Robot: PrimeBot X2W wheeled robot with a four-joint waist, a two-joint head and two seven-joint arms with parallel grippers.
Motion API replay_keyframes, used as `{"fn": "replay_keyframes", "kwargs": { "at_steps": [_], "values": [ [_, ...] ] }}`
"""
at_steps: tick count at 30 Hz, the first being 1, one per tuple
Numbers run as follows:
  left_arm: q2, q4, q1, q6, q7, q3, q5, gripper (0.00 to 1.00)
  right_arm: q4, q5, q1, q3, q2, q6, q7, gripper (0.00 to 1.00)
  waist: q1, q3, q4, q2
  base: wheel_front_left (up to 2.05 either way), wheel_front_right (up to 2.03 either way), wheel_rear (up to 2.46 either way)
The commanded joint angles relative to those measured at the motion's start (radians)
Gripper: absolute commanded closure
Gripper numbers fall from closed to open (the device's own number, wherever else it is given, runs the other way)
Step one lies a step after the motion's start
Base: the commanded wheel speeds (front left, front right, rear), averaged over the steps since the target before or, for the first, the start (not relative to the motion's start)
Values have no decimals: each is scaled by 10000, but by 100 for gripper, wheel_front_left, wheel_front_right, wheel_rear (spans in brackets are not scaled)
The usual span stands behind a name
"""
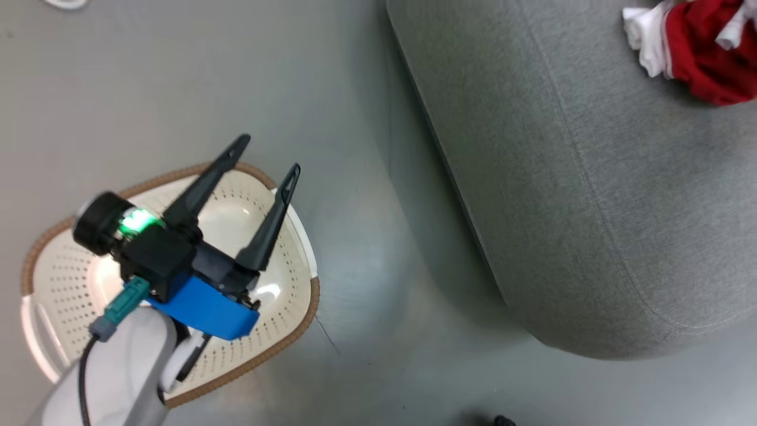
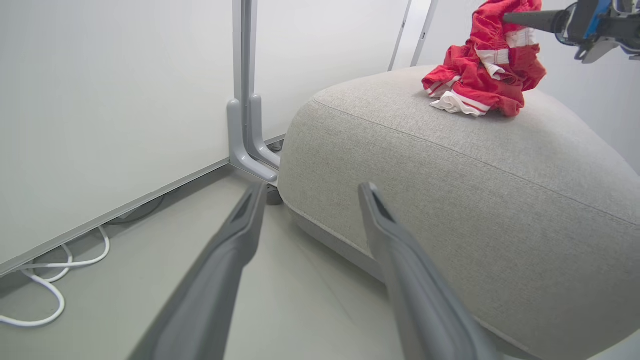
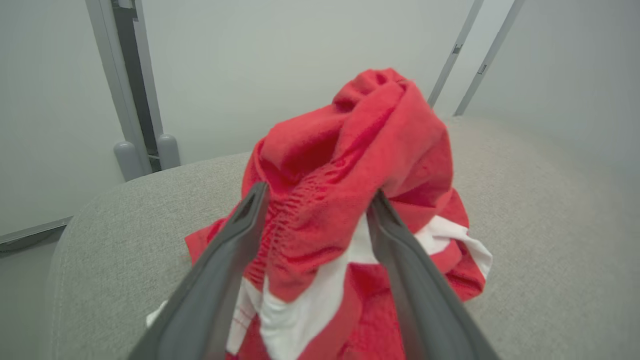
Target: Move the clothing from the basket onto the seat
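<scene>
We see our right pincer [image 3: 317, 192] spread around the red clothing [image 3: 350, 140], apparently releasing it onto the seat [image 3: 525, 225], while our left pincer [image 1: 268, 154] hovers spread over the basket [image 1: 293, 284].

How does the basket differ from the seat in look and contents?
The basket is cream plastic with holes and a brown rim; the seat is grey fabric. The basket is much smaller than the seat. The seat carries the red clothing; the basket's visible inside holds none. Both stand on the floor.
</scene>
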Motion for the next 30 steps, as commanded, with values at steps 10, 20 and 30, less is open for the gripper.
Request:
{"fn": "replay_keyframes", "kwargs": {
  "at_steps": [10, 20, 30],
  "values": [
    [-1529, 1449, 1479, -88, -286, 500, -543, 0, -819, 226, 2367, 1709, -235, 1, 247, 0, -1, -3591, 822, 0, 0, 0, 0],
    [-2551, 1922, 3211, -166, -289, 2141, -278, 0, -3893, 630, 5472, 3352, 445, 1, 601, 0, -1, -5495, 1598, 0, 0, 0, 0],
    [-2966, 2238, 4312, -183, -285, 3524, -65, 0, -6200, 194, 7922, 3799, 1274, 1, 1016, 0, -1, -6356, 2545, 0, 0, 0, 0]
  ]
}}
